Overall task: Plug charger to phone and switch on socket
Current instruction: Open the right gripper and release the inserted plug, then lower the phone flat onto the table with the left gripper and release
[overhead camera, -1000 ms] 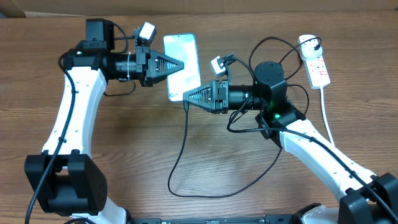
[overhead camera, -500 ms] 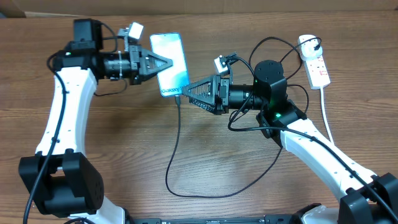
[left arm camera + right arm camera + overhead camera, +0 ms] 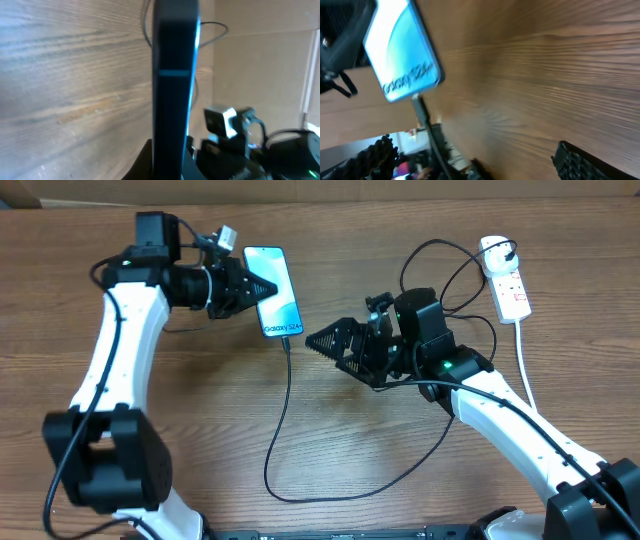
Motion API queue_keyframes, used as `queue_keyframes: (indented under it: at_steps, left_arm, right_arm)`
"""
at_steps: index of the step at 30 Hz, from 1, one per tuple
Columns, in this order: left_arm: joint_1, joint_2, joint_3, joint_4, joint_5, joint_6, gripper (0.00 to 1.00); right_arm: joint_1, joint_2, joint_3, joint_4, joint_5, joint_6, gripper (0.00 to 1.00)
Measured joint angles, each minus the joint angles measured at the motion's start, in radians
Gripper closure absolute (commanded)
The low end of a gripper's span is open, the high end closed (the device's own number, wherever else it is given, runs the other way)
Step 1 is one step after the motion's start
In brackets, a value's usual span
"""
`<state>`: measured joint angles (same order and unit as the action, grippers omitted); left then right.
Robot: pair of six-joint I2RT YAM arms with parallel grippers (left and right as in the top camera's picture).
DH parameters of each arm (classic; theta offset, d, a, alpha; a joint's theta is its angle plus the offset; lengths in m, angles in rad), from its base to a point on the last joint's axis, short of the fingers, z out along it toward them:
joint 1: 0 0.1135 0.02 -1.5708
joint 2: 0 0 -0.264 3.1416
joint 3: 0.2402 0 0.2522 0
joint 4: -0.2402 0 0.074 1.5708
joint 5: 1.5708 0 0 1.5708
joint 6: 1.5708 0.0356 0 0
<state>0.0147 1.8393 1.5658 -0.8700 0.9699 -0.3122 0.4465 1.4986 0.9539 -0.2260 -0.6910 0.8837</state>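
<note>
Backed off and spread, the right gripper (image 3: 313, 340) is being cleared while the stiff, slick phone (image 3: 281, 302) is being pinched edgewise by the left gripper (image 3: 262, 288).

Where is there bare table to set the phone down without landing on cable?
Bare table lies between the left arm and the charger cable, below the phone. Crowded: around the right end effector and over toward the socket.
</note>
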Motion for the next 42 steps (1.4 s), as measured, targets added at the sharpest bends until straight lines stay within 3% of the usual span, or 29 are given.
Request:
queue_keyframes:
  at_steps: [8,21,42]
  left_arm:
    - [-0.059,0.186,-0.002,0.099,-0.048,-0.003,0.96]
    - [-0.206,0.373,-0.002,0.213,-0.067,-0.003,0.96]
    - [-0.225,0.383,-0.002,0.182,-0.23,-0.003,0.94]
  right_arm:
    - [0.0,0.0,0.0,-0.076,0.045,-0.13,0.01]
    - [0.0,0.0,0.0,-0.083,0.061,-0.2,0.01]
    - [0.0,0.0,0.0,-0.104,0.065,-0.204,0.01]
